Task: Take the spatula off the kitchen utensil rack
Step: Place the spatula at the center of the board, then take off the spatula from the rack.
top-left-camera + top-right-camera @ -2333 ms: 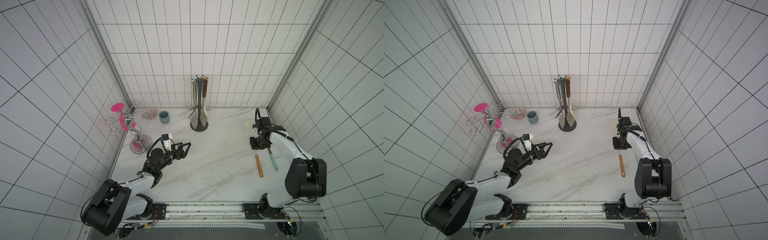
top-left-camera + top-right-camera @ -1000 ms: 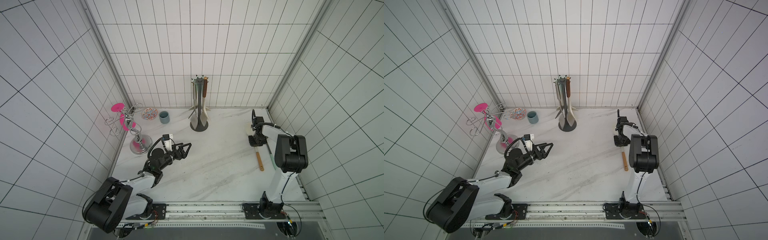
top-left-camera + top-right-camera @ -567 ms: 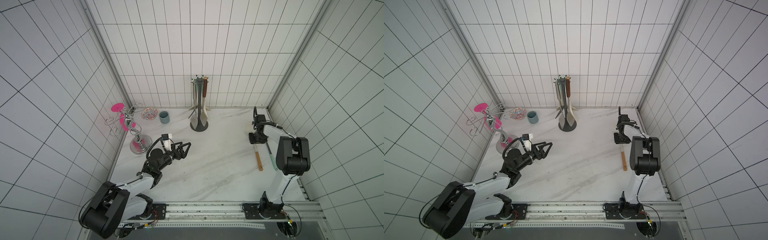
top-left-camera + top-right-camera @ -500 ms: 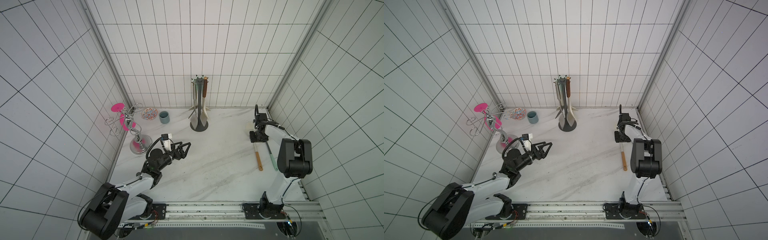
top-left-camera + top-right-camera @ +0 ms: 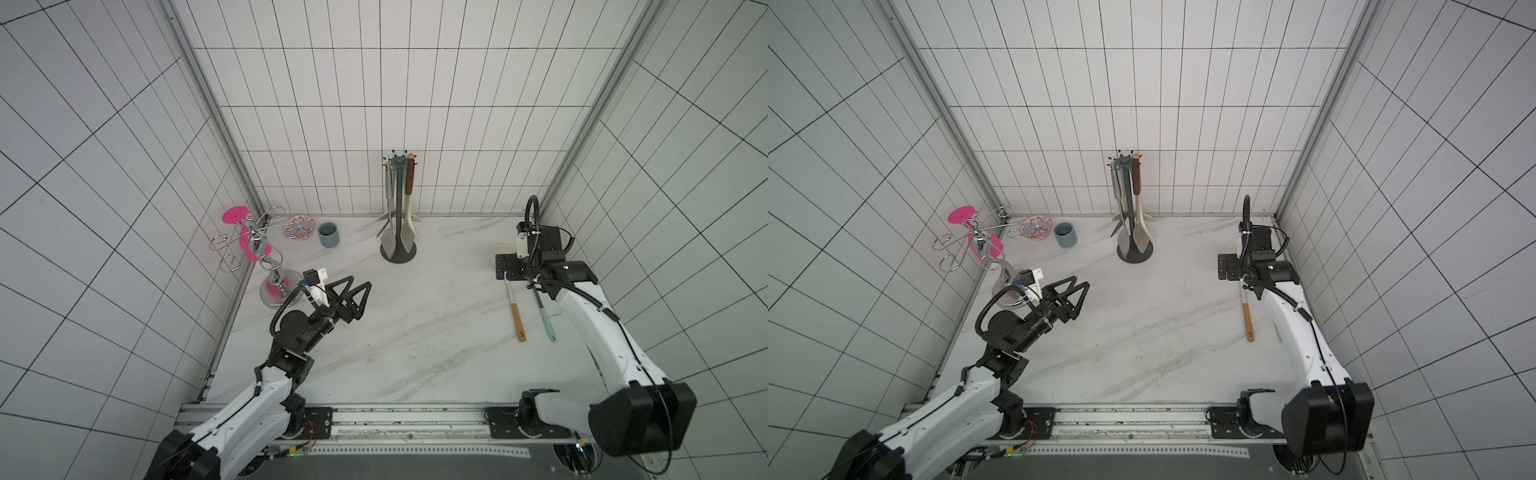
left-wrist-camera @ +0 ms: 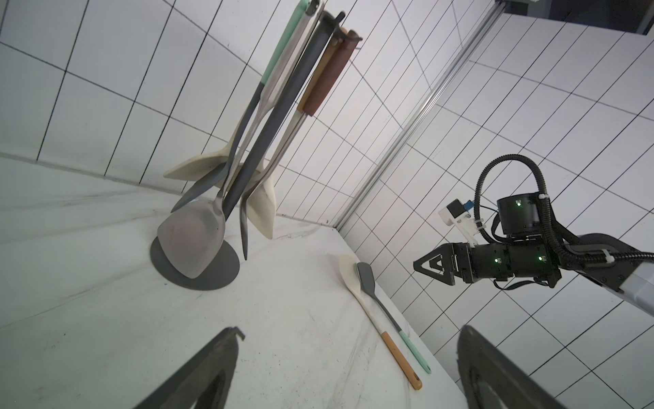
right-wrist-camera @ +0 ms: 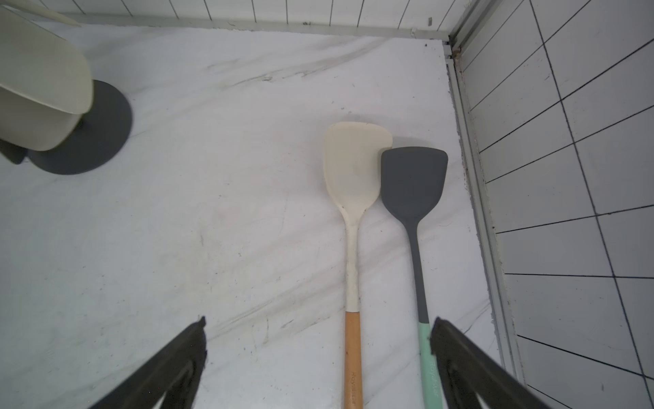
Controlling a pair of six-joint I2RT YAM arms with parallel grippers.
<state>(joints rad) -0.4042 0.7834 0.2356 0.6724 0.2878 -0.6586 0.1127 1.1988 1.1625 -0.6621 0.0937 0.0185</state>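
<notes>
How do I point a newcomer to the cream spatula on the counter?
Find the right tiled wall, then the marble counter along its foot, under the right gripper. Two spatulas lie side by side. The cream spatula lies farther from the wall, with a wooden handle; the grey spatula has a mint one.

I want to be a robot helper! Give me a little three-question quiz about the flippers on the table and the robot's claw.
1. True or false: the right gripper is open and holds nothing.
2. What colour is the handle of the cream spatula? A) pink B) orange-brown C) mint green
3. Fill in: ___ spatulas lie side by side on the table.

Key: 1 true; 2 B; 3 two.
</notes>
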